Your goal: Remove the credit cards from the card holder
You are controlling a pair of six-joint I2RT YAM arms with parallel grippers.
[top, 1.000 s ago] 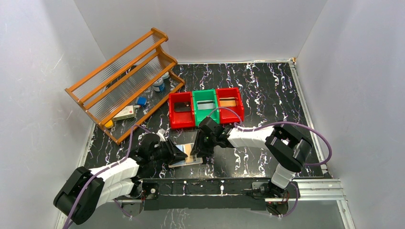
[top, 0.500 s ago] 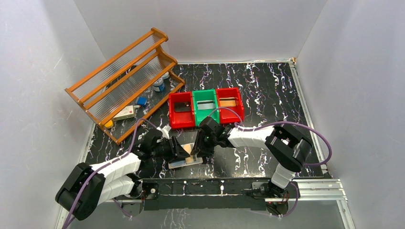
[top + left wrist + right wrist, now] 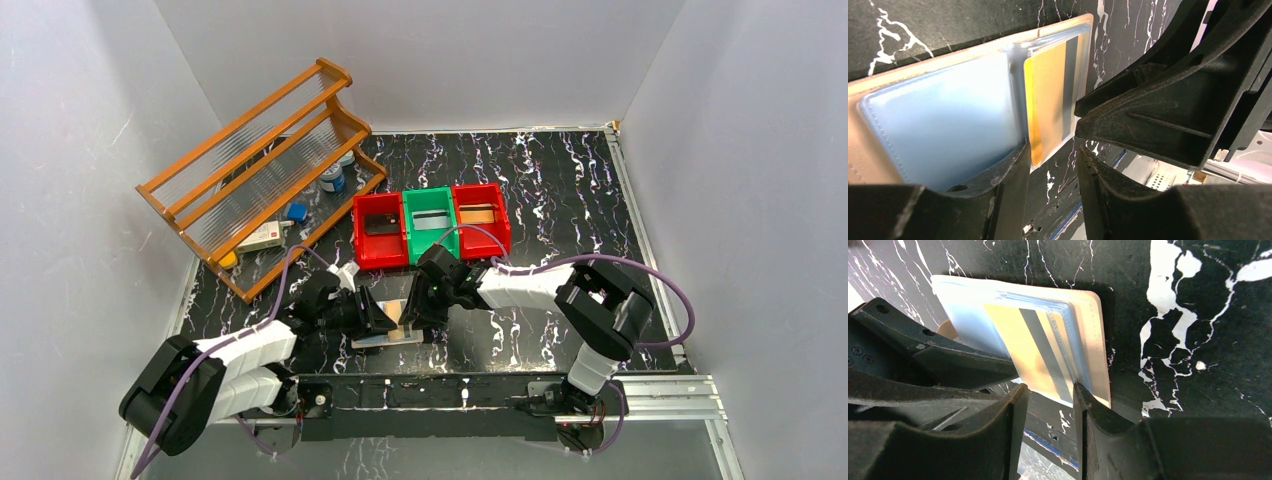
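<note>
Card holder (image 3: pixel 388 338) lies open and flat on the counter (image 3: pixel 560 190), near edge, between the two arms, tan cover down, pale blue sleeves (image 3: pixel 948 115) up. One gold card (image 3: pixel 1048 100) with a dark stripe sits in the outer sleeve, its near edge sticking just past the holder's rim. Left end effector (image 3: pixel 378 316) comes in low from the left; its jaws are spread, with bare counter showing through the gap, and the gold card's edge sits at the mouth of that gap against the inner face of one finger (image 3: pixel 998 195), not pinched. Right end effector (image 3: pixel 418 322) comes in from the right, tip to tip with the left, almost touching. Its jaws are also spread, the striped card's near edge lying between the fingertips, one fingertip (image 3: pixel 1083 400) touching the sleeve edge by the tan rim; no clamp seen. Behind the holder, three bins stand in a row, touching: red bin (image 3: pixel 362 245) holds a dark card (image 3: pixel 381 226), green bin (image 3: pixel 446 240) holds a grey card (image 3: pixel 432 221), second red bin (image 3: pixel 500 235) holds an orange card (image 3: pixel 479 215). Wooden rack (image 3: pixel 250 160) is tilted at far left with small items under it, well apart from the holder.
</note>
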